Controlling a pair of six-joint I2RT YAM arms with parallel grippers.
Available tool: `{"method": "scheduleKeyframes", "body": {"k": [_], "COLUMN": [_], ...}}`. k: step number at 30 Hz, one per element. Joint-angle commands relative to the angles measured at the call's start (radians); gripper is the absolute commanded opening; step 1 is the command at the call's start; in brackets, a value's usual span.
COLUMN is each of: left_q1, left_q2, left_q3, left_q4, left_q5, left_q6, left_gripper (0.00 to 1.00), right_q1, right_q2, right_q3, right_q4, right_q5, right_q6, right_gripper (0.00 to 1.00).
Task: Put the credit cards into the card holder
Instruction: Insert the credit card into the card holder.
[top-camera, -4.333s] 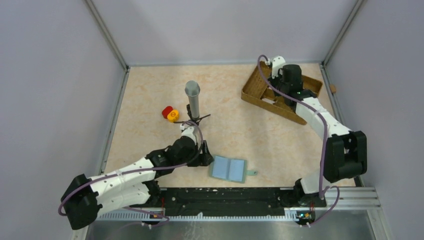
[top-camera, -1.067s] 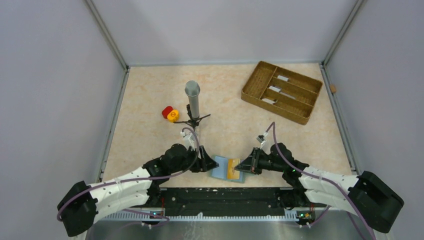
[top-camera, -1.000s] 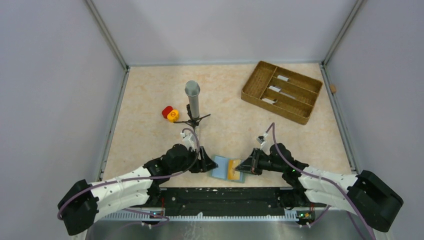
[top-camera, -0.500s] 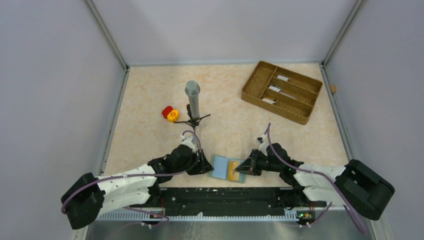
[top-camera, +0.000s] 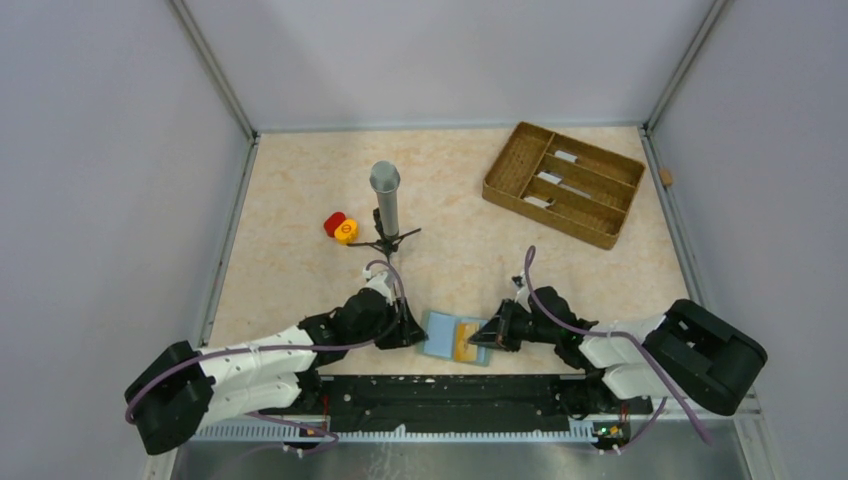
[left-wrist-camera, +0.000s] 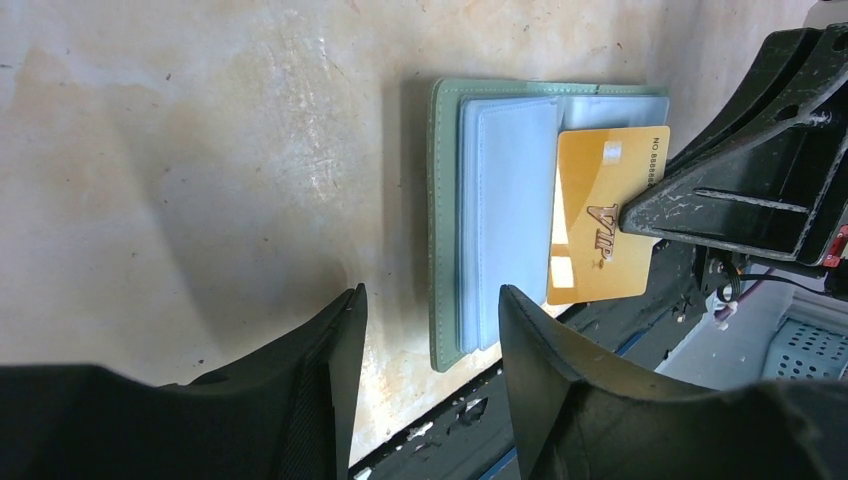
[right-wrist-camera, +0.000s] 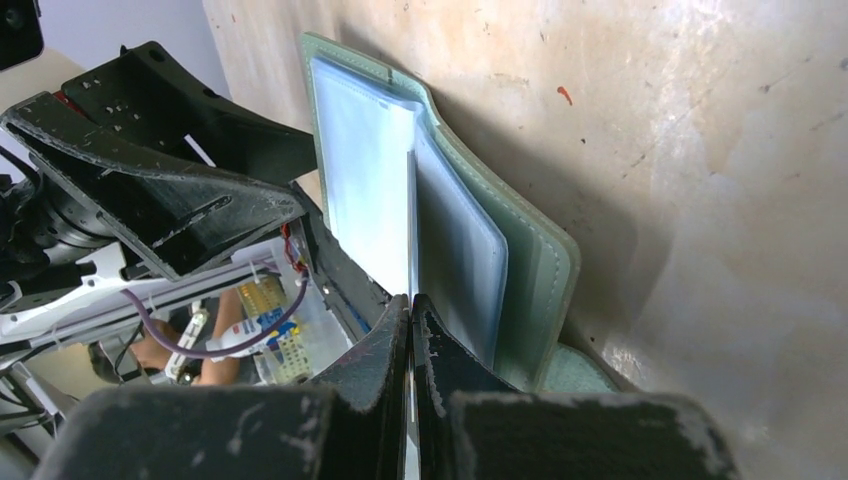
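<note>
Over swings the right tool to the wallet, clamped on a gold card over it. Left tool gapes at the wallet's left edge.

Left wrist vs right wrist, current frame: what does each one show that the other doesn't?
Left wrist only: the gold card's printed face with VIP lettering, overlapping the card holder. Right wrist only: that card edge-on, clamped in the shut right pincer, and one inner leaf standing up off the holder. Both: the holder open on the table, light blue panels showing, and the left pincer, open, beside it.
</note>
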Motion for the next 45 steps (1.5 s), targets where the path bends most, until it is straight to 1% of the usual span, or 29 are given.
{"method": "scheduleKeyframes", "body": {"k": [1, 10, 18, 22, 31, 39, 45], "left_q1": [-0.004, -0.003, -0.003, -0.003, -0.003, -0.003, -0.003], "left_q2": [0.018, 0.048, 0.071, 0.084, 0.100, 0.105, 0.110], "left_q3": [0.023, 0.029, 0.031, 0.036, 0.039, 0.039, 0.039], "left_q4": [0.015, 0.015, 0.017, 0.021, 0.025, 0.029, 0.034], "left_q5": [-0.022, -0.023, -0.022, -0.017, -0.010, -0.007, -0.003], "left_q6": [0.017, 0.025, 0.028, 0.030, 0.033, 0.033, 0.033], "left_gripper": [0.55, 0.54, 0.52, 0.49, 0.46, 0.42, 0.41], "right_q1": [0.010, 0.012, 0.010, 0.011, 0.011, 0.018, 0.029], "right_q2": [0.040, 0.142, 0.182, 0.205, 0.274, 0.312, 0.372], "right_q3": [0.008, 0.014, 0.023, 0.026, -0.001, 0.005, 0.014], "right_q4": [0.096, 0.203, 0.232, 0.247, 0.371, 0.412, 0.461], "right_q5": [0.009, 0.002, 0.020, 0.023, 0.044, 0.079, 0.069], "right_q6": [-0.026, -0.036, -0.049, -0.046, 0.000, 0.013, 0.029], "right_gripper": [0.00, 0.00, 0.00, 0.00, 0.00, 0.00, 0.00]}}
